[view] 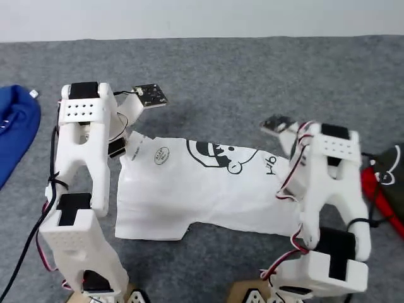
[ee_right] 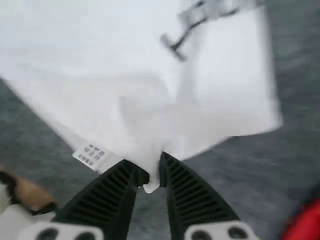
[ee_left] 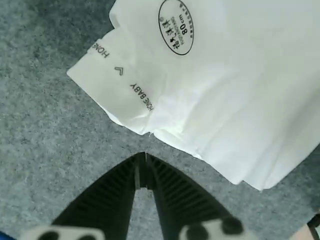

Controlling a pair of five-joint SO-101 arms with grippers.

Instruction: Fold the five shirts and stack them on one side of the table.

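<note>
Grey, felt-like matting covers the table (view: 252, 69). At its centre a white shirt (view: 208, 189) lies flat and creased, roughly rectangular, with a black cartoon print. A soft blue shirt (view: 16, 129) is bunched at the 9 o'clock edge, and red cloth (view: 372, 189) sits at 3 o'clock. The left gripper (ee_left: 143, 162), ribbed black jaws pressed together on nothing, hovers over bare matting beside the shirt's 10 o'clock corner. The right gripper (ee_right: 148, 176) pinches a fold of white fabric at the shirt's 3 o'clock edge, near a small care label (ee_right: 91, 154).
</note>
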